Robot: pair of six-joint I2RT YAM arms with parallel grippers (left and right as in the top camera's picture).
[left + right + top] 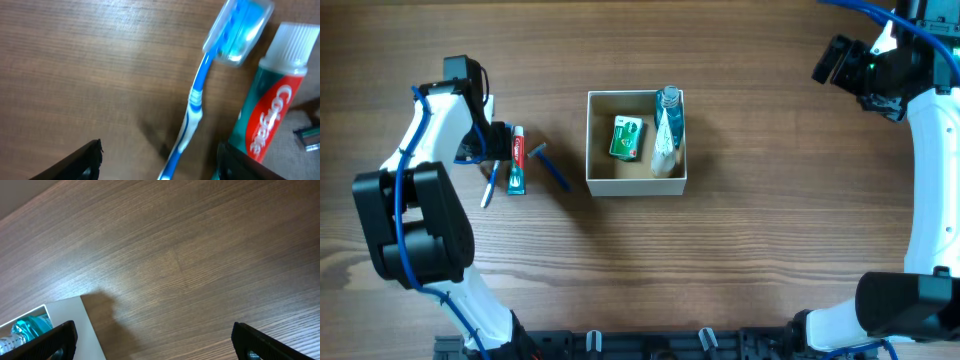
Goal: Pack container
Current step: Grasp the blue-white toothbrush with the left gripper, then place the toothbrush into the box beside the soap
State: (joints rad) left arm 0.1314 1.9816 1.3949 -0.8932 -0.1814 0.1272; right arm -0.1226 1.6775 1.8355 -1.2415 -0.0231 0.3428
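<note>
Light: bright and even over the bench [740,270].
Shadows: soft, short, hugging the container [636,186]; a darker patch beside its corner in the right wrist view.
Focus: left wrist view blurred, toothbrush [194,97] soft-edged.

Wood, cardboard and plastic
Matt, grained wood table [770,250]; container [636,185] with smooth white walls and tan cardboard inside; toothbrush [192,107] and tube [267,115] in glossy plastic.

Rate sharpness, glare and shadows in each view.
Overhead: sharp, evenly lit, with only a faint shadow by the container. Left wrist: soft focus on the toothbrush and toothpaste tube, and glare on the clear head cap. Right wrist: crisp grain on the table, and a dark shadow beside the container's corner.
</note>
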